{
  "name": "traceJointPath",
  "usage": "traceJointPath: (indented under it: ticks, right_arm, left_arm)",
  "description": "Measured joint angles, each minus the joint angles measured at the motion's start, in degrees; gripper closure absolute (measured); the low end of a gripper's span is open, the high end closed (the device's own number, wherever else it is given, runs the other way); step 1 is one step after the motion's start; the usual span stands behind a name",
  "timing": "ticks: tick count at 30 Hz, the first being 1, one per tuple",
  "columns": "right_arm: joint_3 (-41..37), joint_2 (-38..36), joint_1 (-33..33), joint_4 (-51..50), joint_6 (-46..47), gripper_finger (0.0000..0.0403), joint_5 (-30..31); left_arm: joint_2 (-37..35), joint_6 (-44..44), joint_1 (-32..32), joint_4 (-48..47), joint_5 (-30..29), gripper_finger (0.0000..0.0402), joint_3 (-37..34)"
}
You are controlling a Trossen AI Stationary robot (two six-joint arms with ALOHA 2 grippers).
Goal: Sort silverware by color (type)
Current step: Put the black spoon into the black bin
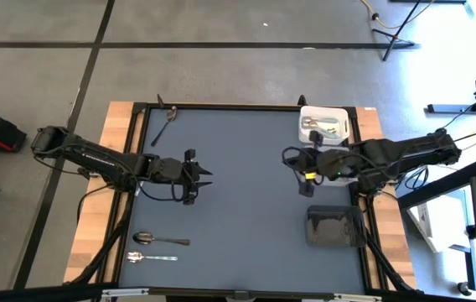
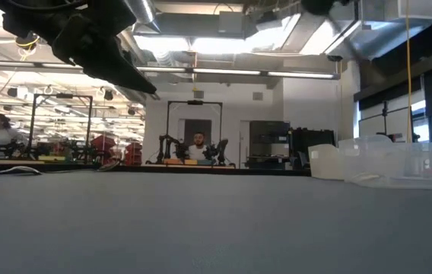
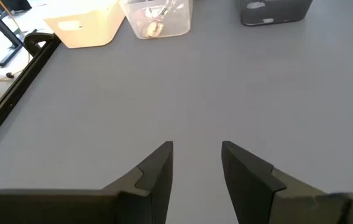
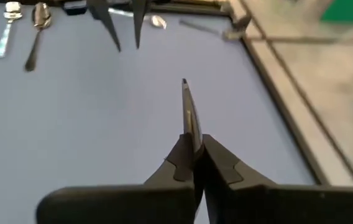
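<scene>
My right gripper point(image 4: 192, 163) hovers over the table's right half point(image 1: 303, 174), shut on a slim metal utensil point(image 4: 187, 115). My left gripper point(image 3: 196, 155) is open and holds nothing, above the table's left centre point(image 1: 198, 176); it also shows in the low view point(image 2: 117, 65). A dark spoon point(image 1: 161, 240) and a silver spoon point(image 1: 152, 257) lie flat near the left near corner. Another dark utensil point(image 1: 165, 126) lies at the far left. The white bin point(image 1: 324, 123) holds silverware, and the clear bin point(image 3: 158, 18) holds a spoon. My right gripper pinches the slim utensil between its two fingertips point(image 4: 217, 163). The utensil's free end point(image 4: 184, 87) sticks out ahead of the fingers, along them, seen edge-on. It is lifted clear of the table. Which end the fingers have is hidden by the fingers.
The dark bin point(image 1: 334, 226) stands at the right near side, and the clear bin point(image 1: 338, 174) is partly under the right arm. A raised black frame point(image 1: 246, 107) rims the grey mat. People sit in the room beyond the table point(image 2: 197, 144).
</scene>
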Motion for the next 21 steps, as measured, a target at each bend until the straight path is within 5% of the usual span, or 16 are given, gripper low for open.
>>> traceJointPath:
  ticks: [8,21]
  right_arm:
    - [1.9,0.1,9.0,-18.3,21.4,0.0402,-1.2]
    - [-16.5,0.1,23.1,-21.8,48.5,0.0402,-5.3]
  left_arm:
    - [0.0,0.0,0.0,-0.2,0.0,0.0269,0.0]
    - [0.0,0.0,0.0,-0.2,0.0,0.0269,0.0]
